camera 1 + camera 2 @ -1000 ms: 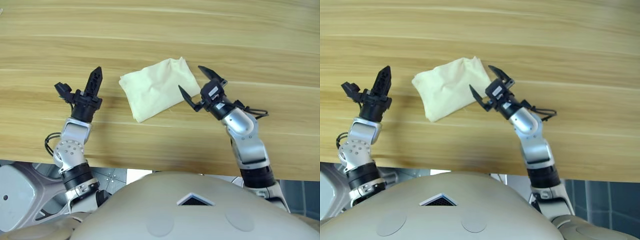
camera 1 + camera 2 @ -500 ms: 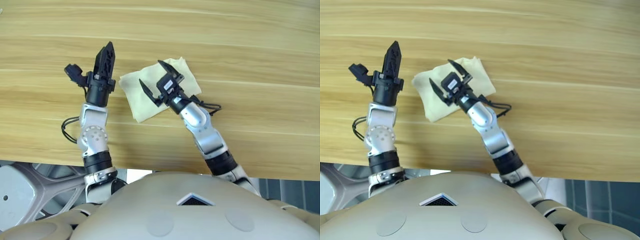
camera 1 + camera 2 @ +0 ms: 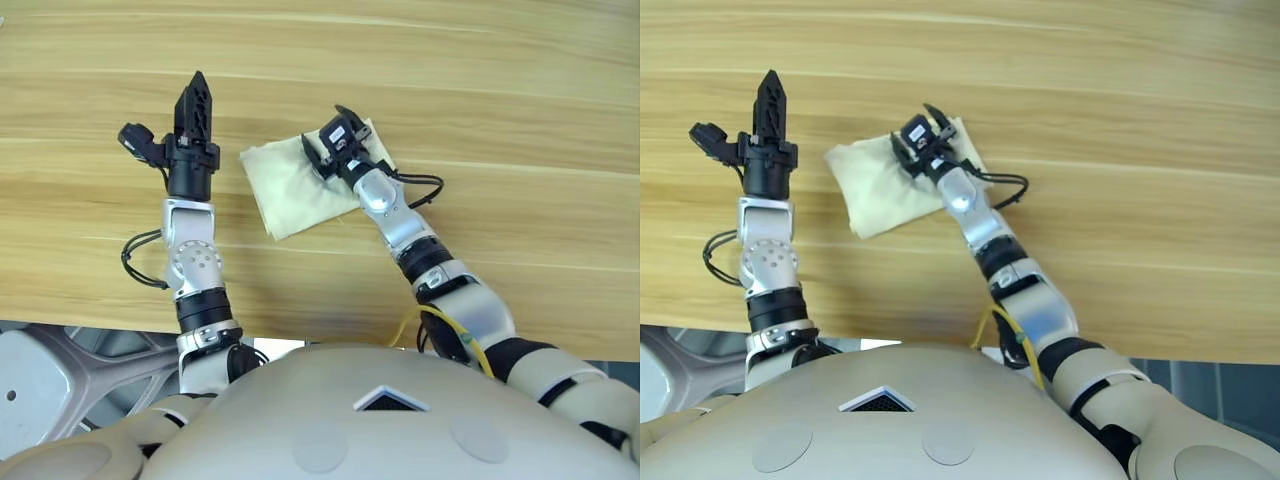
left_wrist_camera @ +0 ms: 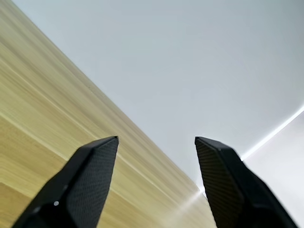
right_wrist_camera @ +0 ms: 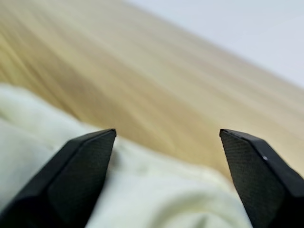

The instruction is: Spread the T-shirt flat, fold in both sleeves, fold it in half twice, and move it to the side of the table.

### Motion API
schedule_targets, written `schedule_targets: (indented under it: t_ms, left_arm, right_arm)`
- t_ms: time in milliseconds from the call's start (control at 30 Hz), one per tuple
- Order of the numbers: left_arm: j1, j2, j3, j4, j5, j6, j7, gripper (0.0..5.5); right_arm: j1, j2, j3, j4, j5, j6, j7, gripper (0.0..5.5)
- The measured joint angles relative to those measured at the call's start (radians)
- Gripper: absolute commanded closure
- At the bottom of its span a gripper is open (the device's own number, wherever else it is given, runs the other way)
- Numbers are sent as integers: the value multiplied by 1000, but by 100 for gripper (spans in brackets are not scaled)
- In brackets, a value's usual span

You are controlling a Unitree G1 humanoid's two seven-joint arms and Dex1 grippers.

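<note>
Lying folded into a small, uneven packet, the shirt [image 3: 296,185] sits on the counter [image 3: 500,60] between the two arms, near the counter's middle and not yet at a side. It looks like thin, pale, soft cloth. I judge it light and limp, with no stiffness of its own, so it will sag and may open if lifted by one corner. The layers can also slide over one another, and the smooth wood offers little friction, so a push could drag the top layer and leave the bottom one behind.

The right hand [image 3: 324,135] hangs over the far right part of the shirt, its fingers [image 5: 80,166] spread apart with cloth showing beneath and between them, pinching nothing. Whether the tips touch the cloth I cannot tell. The left hand [image 3: 196,88] stands just beside the shirt's left edge, pointing away over bare wood, its fingers also parted and holding nothing.

A sound hold would be through all layers at a thick folded edge, better at two opposite edges at once, so the packet keeps its shape while it travels.
</note>
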Motion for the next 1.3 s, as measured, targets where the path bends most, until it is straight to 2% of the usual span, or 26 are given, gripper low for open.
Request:
schedule_targets:
  t_ms: [233,367,600,833,900,967,1133,1233,1300]
  left_arm:
    - [8,-7,0,-58,-30,15,47,251]
    - [24,-8,5,-92,-55,19,71,251]
    - [72,0,38,-113,-74,19,85,251]
    - [134,2,109,-111,-114,13,92,251]
    - [153,2,119,-113,-115,11,92,251]
    - [156,0,120,-115,-115,3,91,251]
    - [162,-8,112,-115,-114,-9,80,251]
    - [179,-12,111,-117,-115,-27,57,251]
    - [184,-13,110,-120,-115,-29,48,251]
  right_arm:
    - [-62,28,-26,159,-6,-48,-98,146]
    - [-85,4,-101,192,20,-42,-150,146]
    - [-41,-84,-328,77,179,4,-205,146]
    - [-3,-170,-657,-69,429,110,-337,146]
    - [13,-182,-713,-120,470,136,-374,146]
    - [61,-170,-698,-213,452,164,-392,146]
    - [260,-119,-440,-600,261,263,-345,146]
    - [294,-156,-298,-844,163,334,-247,146]
    - [297,-207,-243,-930,128,388,-158,146]
